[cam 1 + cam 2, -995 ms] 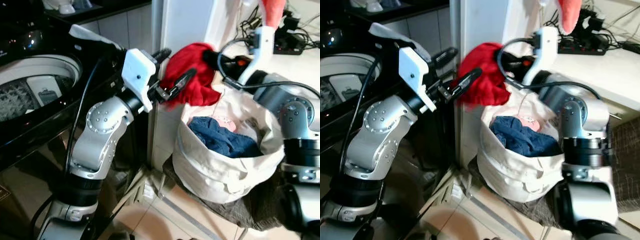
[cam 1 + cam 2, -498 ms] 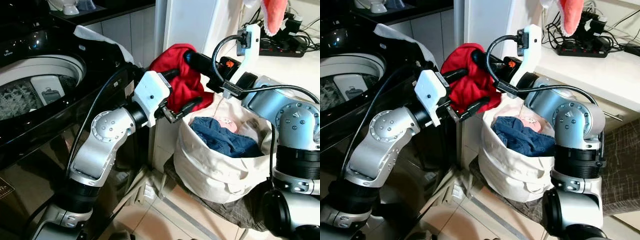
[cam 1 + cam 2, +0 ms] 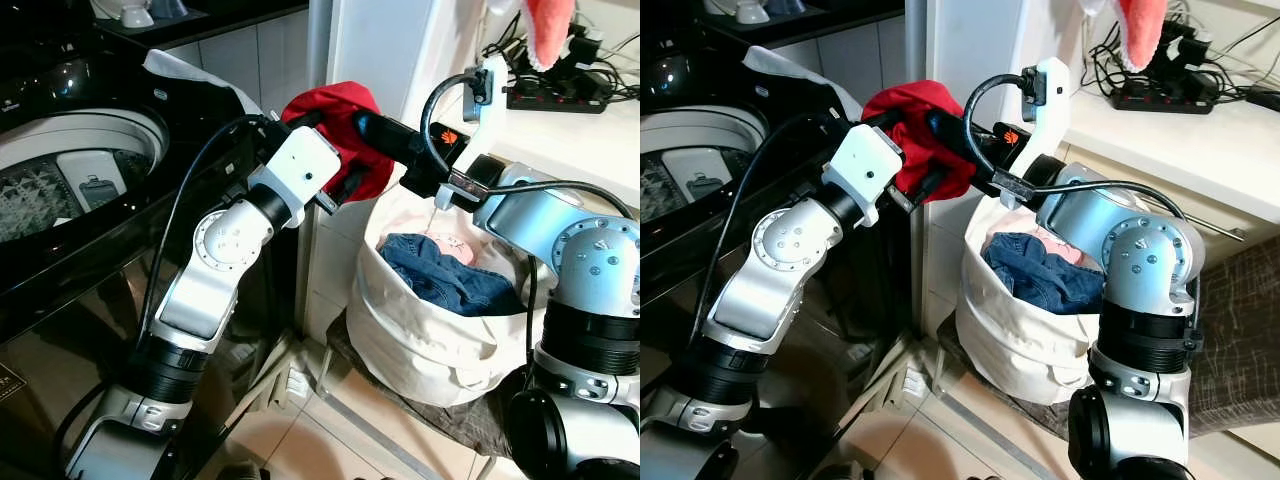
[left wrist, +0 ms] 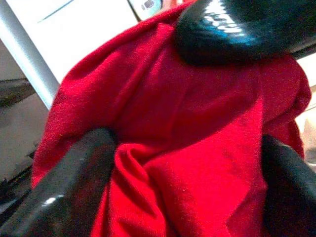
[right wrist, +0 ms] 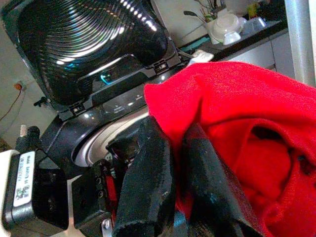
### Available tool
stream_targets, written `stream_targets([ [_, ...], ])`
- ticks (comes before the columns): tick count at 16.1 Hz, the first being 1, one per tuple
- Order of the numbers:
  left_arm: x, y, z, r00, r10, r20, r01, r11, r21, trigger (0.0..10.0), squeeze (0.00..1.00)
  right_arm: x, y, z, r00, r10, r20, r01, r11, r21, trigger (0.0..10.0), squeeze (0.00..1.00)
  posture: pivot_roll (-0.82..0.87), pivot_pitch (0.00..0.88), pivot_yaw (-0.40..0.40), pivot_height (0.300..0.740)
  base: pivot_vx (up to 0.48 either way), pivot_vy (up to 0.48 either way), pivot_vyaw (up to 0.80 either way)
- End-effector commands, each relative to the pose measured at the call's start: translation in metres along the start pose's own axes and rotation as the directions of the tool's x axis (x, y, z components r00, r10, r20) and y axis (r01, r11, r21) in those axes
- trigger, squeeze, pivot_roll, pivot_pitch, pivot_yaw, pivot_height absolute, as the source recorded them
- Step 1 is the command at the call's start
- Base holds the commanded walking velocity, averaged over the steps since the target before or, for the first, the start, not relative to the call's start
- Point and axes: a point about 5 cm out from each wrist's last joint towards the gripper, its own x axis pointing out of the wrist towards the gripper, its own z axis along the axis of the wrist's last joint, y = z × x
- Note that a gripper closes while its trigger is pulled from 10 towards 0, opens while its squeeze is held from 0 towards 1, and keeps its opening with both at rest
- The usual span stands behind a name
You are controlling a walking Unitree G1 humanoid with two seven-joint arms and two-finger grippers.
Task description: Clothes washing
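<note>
1. The red garment is bunched up in the air between the two arms, above the gap between the open washing machine and the cloth laundry bag.
2. It looks soft, light and limp. It folds into deep creases under the fingers, so I'd judge it will sag and trail wherever it isn't gathered. A pinch through a thick fold near the middle of the bundle seems the safest hold. A grip on a loose edge would let the rest dangle and perhaps snag the machine's rim.
3. The right claw is clenched on the cloth, its two black fingers nearly together with red fabric pinched between them.
4. The left claw has its fingers spread to either side of the bundle, pressing into it. It cradles the cloth but is not clamped shut.
5. Blue denim clothes lie in the bag, well below the red piece.
6. Compared with a second ago, the garment has travelled away from over the bag and toward the washer. It hung looser then, and it is now a tighter ball. The left claw, which was only reaching toward it, has now taken it between its fingers.
</note>
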Motion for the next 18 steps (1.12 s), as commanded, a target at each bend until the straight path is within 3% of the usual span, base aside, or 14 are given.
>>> stream_targets([
  [1, -0.0007, 0.0051, -0.001, 1.0, 0.03, 0.002, -0.03, 0.999, -0.021, 0.0, 0.0, -0.0048, 0.0029, 0.0012, 1.0, 0.01, 0.011, -0.01, 1.0, 0.006, 0.0, 0.0, 0.02, 0.0, -0.062, 0.74, 0.0, 0.0, 0.0],
  [18, -0.0046, 0.0088, -0.0079, 0.998, 0.051, -0.028, -0.052, 0.996, -0.067, 0.0, 0.0, -0.004, 0.0044, -0.0001, 1.0, 0.005, -0.016, -0.004, 1.0, 0.02, 0.0, 0.0, 0.02, 0.0, -0.065, 0.74, 0.0, 0.0, 0.0],
])
